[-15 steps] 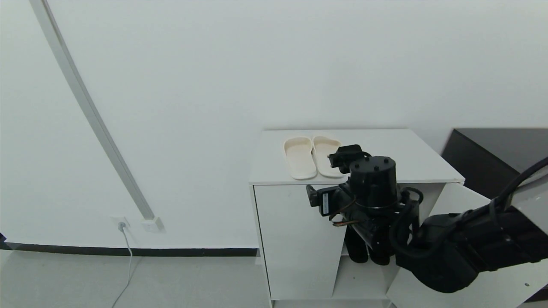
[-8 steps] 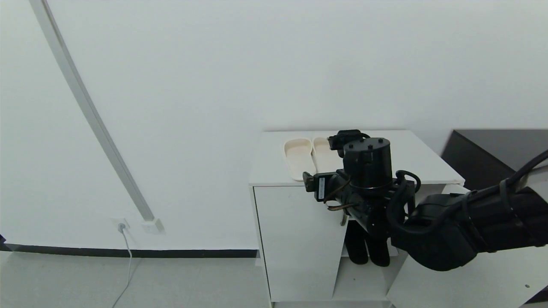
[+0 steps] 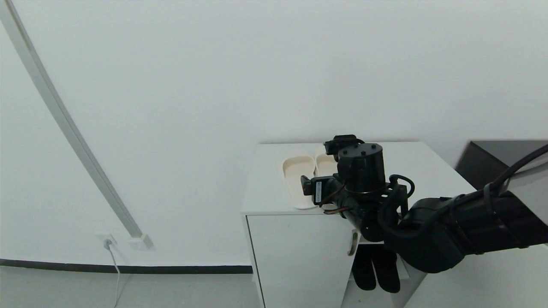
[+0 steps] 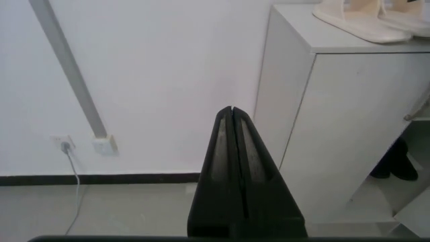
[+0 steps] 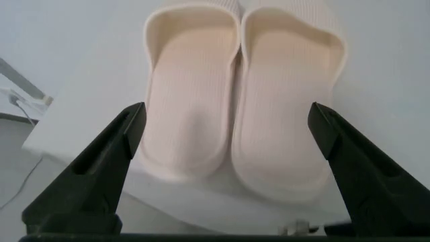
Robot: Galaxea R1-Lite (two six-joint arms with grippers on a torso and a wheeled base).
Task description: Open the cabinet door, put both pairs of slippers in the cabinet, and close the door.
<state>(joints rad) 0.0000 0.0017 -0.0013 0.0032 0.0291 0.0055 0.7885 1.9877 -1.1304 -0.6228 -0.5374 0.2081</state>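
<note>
Two cream slippers (image 3: 298,177), two black slippers (image 3: 376,269), one white cabinet (image 3: 299,256), one wall socket (image 3: 105,242)

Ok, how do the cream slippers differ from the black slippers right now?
The cream slippers lie on the cabinet top; the black slippers sit inside the open cabinet. The cream pair is pale, the black pair dark. Each pair lies side by side.

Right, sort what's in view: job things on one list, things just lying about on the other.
For the job: cream slippers, black slippers, cabinet, right pincer.
Just lying about: wall socket, its cable, slanted wall trunking, dark unit.
</note>
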